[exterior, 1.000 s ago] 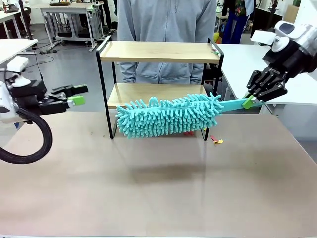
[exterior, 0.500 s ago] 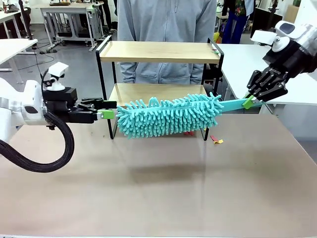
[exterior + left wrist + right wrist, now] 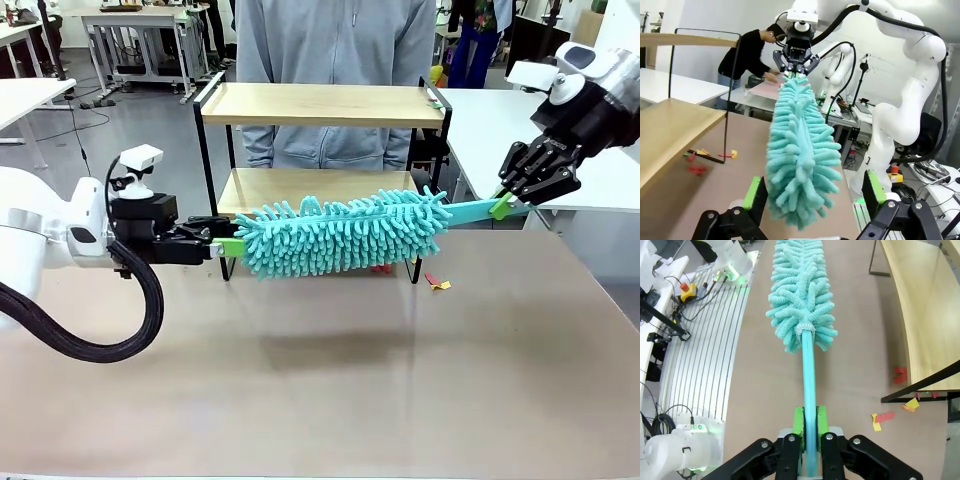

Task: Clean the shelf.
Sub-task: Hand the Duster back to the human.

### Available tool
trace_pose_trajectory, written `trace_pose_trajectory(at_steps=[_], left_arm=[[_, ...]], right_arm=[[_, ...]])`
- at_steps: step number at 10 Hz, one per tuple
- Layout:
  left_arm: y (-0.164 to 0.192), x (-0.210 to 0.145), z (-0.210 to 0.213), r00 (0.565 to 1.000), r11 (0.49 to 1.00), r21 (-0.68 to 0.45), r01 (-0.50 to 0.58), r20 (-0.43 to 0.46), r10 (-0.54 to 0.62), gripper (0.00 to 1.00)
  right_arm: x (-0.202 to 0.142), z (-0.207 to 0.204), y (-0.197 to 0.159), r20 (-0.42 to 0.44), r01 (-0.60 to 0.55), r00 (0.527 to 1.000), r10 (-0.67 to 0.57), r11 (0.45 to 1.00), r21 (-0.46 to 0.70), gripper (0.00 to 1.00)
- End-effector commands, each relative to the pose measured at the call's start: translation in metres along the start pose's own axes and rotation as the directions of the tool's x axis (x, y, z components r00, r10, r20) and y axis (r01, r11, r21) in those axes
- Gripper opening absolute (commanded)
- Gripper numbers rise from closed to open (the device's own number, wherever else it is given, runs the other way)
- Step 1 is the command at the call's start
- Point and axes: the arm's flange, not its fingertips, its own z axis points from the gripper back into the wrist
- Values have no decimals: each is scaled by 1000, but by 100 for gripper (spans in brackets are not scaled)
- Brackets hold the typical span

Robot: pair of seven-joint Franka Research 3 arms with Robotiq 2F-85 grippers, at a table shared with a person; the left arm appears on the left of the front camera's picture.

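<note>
Green-padded fingers (image 3: 801, 426) of the right gripper (image 3: 809, 432) are clamped on the turquoise handle (image 3: 808, 375) of a fluffy duster (image 3: 345, 234); in the right wrist view the handle runs straight out from between the pads to the chenille head (image 3: 801, 295). In the front view this gripper (image 3: 503, 205) holds the handle's end, with the head stretching away from it, tilted slightly and lifted off the brown tabletop (image 3: 330, 380).

At the duster's far tip, the left gripper (image 3: 228, 247) has its jaws spread wide. The left wrist view shows the two green pads (image 3: 753, 193) standing on either side of the tip of the head (image 3: 801, 160), apart from the fibres on the one side; whether the other pad touches them I cannot tell. Beyond the head in that view, the right gripper (image 3: 795, 67) shows at the handle end.

Just behind the duster stands the shelf (image 3: 322, 105), its lower board (image 3: 300, 184) partly hidden by the head and its black frame legs on the tabletop. Whether the fibres touch the lower board cannot be told. Small red and yellow scraps (image 3: 437, 282) lie on the table near the shelf's leg, below the right fingers. A person in a grey hooded top (image 3: 335, 60) stands behind the shelf.
</note>
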Motion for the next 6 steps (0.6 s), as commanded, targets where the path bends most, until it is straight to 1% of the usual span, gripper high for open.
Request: trace_pose_trajectory(at_steps=[1, 2, 3, 6], left_arm=[[2, -5, -16, 999, 999, -10, 31, 45, -31, 100], [3, -9, -26, 997, 999, -11, 45, 59, -45, 100], [6, -13, -37, 997, 999, -3, 52, 54, -52, 100], [13, -19, -61, 996, 998, -4, 56, 75, -55, 100]], right_arm=[[2, -1, 3, 33, 4, 999, -4, 1000, -10, 13], [2, -1, 3, 33, 4, 999, -4, 1000, -10, 13], [2, -1, 3, 33, 4, 999, -4, 1000, -10, 13], [2, -1, 3, 33, 4, 999, -4, 1000, -10, 13]])
